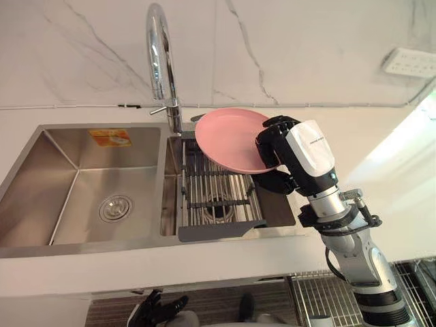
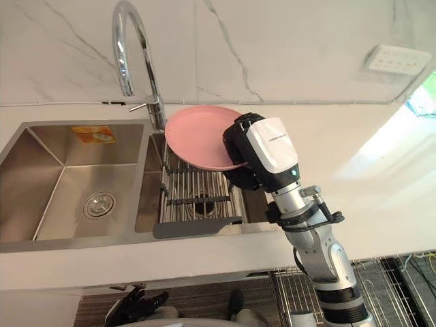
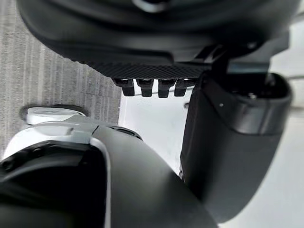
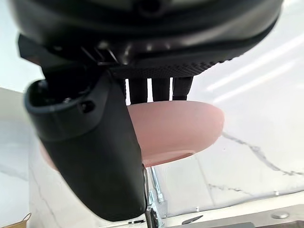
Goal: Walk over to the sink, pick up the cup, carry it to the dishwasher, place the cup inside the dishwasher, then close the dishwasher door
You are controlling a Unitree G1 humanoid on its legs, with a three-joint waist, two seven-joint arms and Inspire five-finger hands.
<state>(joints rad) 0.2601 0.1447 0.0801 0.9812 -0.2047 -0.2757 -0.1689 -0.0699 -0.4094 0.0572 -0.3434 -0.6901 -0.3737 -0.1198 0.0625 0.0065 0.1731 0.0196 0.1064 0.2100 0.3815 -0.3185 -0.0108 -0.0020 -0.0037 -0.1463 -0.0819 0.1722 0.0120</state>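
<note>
Right wrist view shows our right hand [image 4: 90, 156] pinching a pink plate [image 4: 180, 128], not a cup, over the dish rack [image 1: 218, 191] at 3 o'clock of the sink basin [image 1: 61, 170], the left hand [image 1: 158, 308] hanging relaxed at 6 o'clock; we judge the pick-up is in hand, and next it must be carried level to the dishwasher.

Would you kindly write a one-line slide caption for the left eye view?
The robot's right hand grips a pink plate over the rack in the steel sink.

A white, grey-veined marble wall [image 1: 306, 48] backs a pale stone countertop [image 1: 402, 177], sunlit at right, above grey ribbed flooring [image 3: 47, 71].
</note>
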